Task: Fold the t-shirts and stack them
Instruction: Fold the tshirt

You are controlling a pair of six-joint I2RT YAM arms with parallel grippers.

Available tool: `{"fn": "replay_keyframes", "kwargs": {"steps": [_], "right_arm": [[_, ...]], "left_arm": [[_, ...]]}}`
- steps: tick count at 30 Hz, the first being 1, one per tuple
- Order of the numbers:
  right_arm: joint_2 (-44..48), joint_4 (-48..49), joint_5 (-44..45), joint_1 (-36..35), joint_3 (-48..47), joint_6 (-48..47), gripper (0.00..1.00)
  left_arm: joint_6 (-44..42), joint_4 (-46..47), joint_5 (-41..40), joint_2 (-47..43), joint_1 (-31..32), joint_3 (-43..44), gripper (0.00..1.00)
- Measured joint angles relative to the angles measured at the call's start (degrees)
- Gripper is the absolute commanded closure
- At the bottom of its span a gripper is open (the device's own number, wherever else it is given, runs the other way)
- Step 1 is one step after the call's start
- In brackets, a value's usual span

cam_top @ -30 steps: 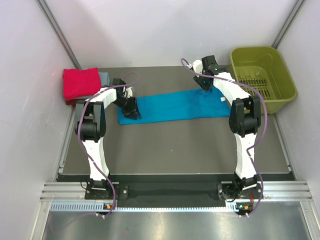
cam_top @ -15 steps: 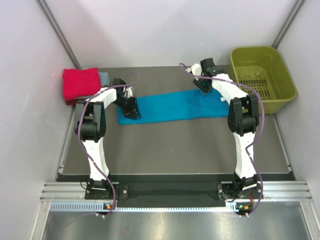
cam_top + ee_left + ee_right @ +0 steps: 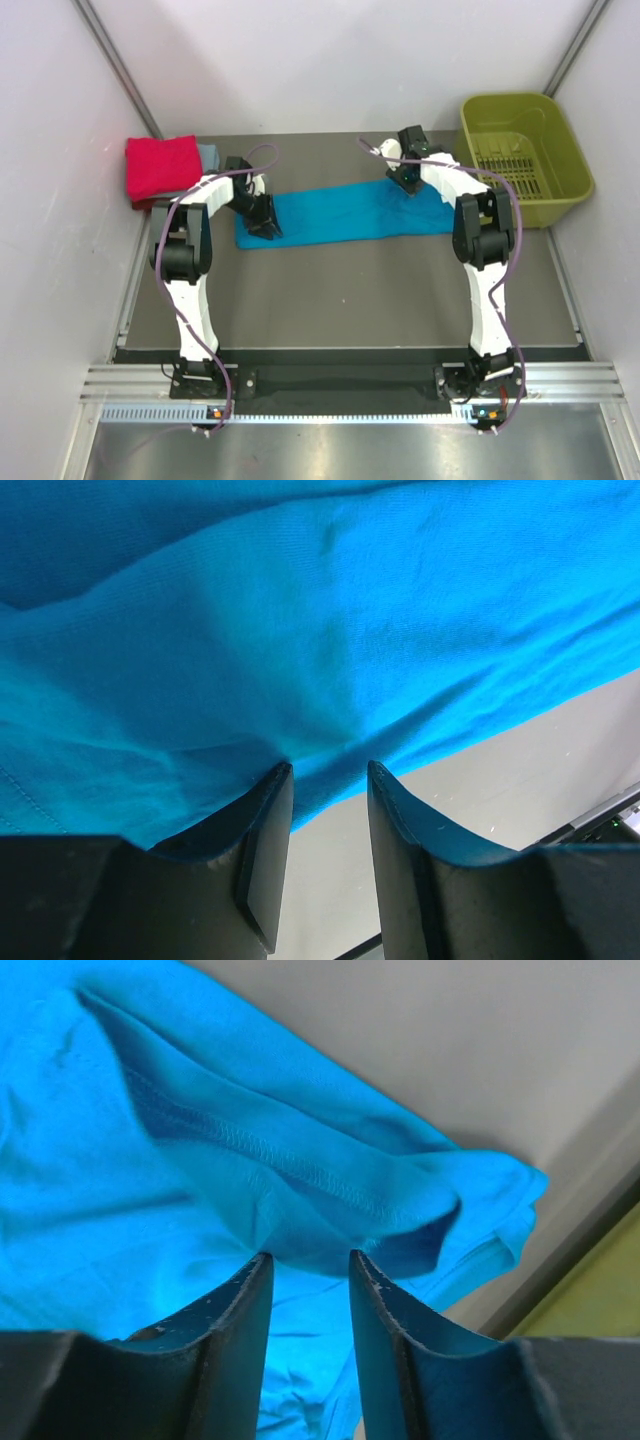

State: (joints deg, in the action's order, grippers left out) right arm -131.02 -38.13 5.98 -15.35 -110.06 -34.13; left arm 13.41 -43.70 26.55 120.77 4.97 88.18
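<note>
Right hand (image 3: 308, 1258) lowered, half-closed over a fold of teal t-shirt (image 3: 340, 215), left hand (image 3: 328, 770) half-closed over its left end

Grey-blue shirt (image 3: 209, 155) under red shirt (image 3: 162, 166); teal shirt (image 3: 300, 630) cropped in wrist views

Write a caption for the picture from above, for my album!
The left gripper and right gripper hover open over the ends of a teal t-shirt, folded red shirt and green basket nearby.

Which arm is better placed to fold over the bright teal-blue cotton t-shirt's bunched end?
Probably right: the right pincer faces that bunched fold, while the left pincer sits at the bright teal-blue cotton t-shirt's opposite end.
</note>
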Motion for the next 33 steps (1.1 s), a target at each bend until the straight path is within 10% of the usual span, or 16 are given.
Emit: {"fn": "replay_keyframes", "kwargs": {"steps": [8,27,33], "right_arm": [[-2.29,1.18,1.77,-0.42,-0.22,-1.88,1.00],[-2.29,6.67,3.76,-1.16,-5.27,-2.84,0.99],[-2.45,7.34,4.90,-1.29,-7.48,-3.10,0.79]], "left_arm": [[0.02,0.00,-0.04,0.00,0.00,0.00,0.58],[0.07,0.00,-0.17,0.00,0.00,0.00,0.58],[0.07,-0.02,-0.28,0.00,0.04,0.00,0.58]]}}
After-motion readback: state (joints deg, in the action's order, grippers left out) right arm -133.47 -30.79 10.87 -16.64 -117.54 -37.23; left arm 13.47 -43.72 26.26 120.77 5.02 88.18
